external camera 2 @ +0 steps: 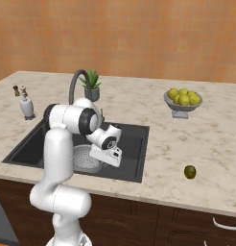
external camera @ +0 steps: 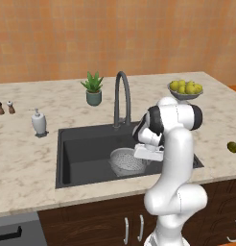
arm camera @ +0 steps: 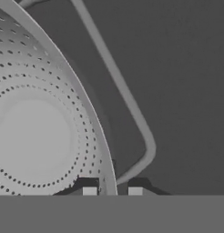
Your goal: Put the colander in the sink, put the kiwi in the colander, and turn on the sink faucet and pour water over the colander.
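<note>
Clearly stiff, thin metal, the colander suits a rim pinch; the gripper straddles its rim, slightly spread.

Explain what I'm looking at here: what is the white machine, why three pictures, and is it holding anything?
The white machine is a robot arm in a rendered kitchen. Two pictures come from cameras on its base, looking from behind its left and its right at the same counter. The third comes from a camera on its hand, looking along the jaws.

The arm reaches down into the black sink, where the silver colander already sits. In the hand view, the gripper straddles the colander's rim, one fingertip inside, one outside. Whether it is pressing on the rim I cannot tell.

On the counter: the kiwi lies alone near the front edge, apart from the sink. A bowl of yellow fruit, a potted plant, a soap pump and two small shakers stand farther back. The faucet arches behind the sink; I see no water.
</note>
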You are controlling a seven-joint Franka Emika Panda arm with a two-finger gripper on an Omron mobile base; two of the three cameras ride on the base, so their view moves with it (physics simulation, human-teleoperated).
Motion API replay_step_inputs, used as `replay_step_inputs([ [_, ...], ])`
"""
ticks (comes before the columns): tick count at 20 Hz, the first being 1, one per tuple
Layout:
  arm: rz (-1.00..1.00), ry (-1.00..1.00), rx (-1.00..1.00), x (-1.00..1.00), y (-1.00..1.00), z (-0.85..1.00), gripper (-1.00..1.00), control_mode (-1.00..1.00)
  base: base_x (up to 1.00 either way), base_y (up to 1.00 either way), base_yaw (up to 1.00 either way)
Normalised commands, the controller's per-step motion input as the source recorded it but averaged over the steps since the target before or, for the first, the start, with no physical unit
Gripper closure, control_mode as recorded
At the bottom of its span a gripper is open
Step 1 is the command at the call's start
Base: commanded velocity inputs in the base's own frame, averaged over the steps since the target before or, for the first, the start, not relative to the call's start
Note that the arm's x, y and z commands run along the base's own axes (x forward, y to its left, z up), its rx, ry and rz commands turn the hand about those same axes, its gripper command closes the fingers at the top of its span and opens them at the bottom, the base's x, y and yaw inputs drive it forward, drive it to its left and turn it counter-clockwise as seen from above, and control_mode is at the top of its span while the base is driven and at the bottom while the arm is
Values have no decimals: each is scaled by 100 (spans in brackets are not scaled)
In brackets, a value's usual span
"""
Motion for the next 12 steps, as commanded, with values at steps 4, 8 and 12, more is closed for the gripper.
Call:
replay_step_inputs([
  [4, 1, 0, 0, 0, 11, -6, 100, -100, 0, 0, 0],
  [8, 0, 0, 0, -2, 20, -1, -100, -100, 0, 0, 0],
  [12, 0, -1, 0, -17, 1, 10, -100, -100, 0, 0, 0],
])
